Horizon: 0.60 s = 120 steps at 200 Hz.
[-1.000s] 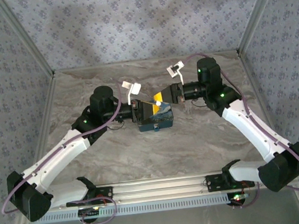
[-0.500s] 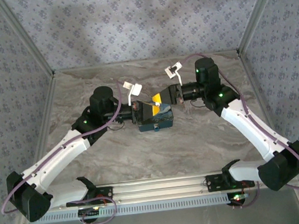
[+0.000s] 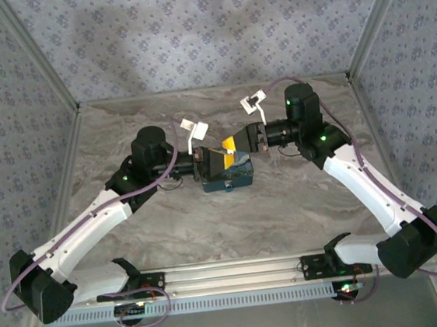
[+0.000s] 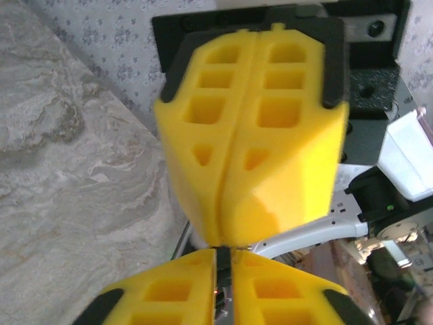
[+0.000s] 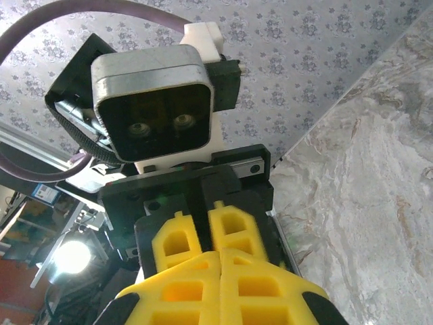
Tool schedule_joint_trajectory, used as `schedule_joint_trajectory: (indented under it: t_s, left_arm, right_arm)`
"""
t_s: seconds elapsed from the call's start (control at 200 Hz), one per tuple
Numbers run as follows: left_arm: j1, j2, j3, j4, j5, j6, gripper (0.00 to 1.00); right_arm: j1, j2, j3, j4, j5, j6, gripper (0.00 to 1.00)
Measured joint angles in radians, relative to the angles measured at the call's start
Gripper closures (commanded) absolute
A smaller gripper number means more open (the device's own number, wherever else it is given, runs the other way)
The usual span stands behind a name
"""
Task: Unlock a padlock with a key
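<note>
Marble tabletop carries a dark blue box, and just above it the right gripper is pinched shut facing the left gripper, whose gap and hold I cannot tell, so turning the key apparently remains.

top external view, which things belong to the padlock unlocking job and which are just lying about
In the job: left gripper, right gripper, dark blue box with a latch beneath them.
Just there: marbled tabletop, patterned walls, aluminium rail.
</note>
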<state>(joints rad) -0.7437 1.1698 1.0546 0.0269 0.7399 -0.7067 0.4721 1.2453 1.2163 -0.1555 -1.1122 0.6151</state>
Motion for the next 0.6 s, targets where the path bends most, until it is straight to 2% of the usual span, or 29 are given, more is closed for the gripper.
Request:
schedule_joint_trajectory:
  t_s: [0.075,0.6]
  left_arm:
    - [0.0,-0.001,-0.001,-0.004,-0.007,-0.001,0.75]
    - [0.026,-0.066,-0.012,0.004,-0.041,-0.002,0.73]
  right_arm:
    - [0.0,0.0,0.0,0.0,-0.003,-0.004,0.99]
    - [0.012,0.0,0.0,-0.031,-0.026,-0.007,0.99]
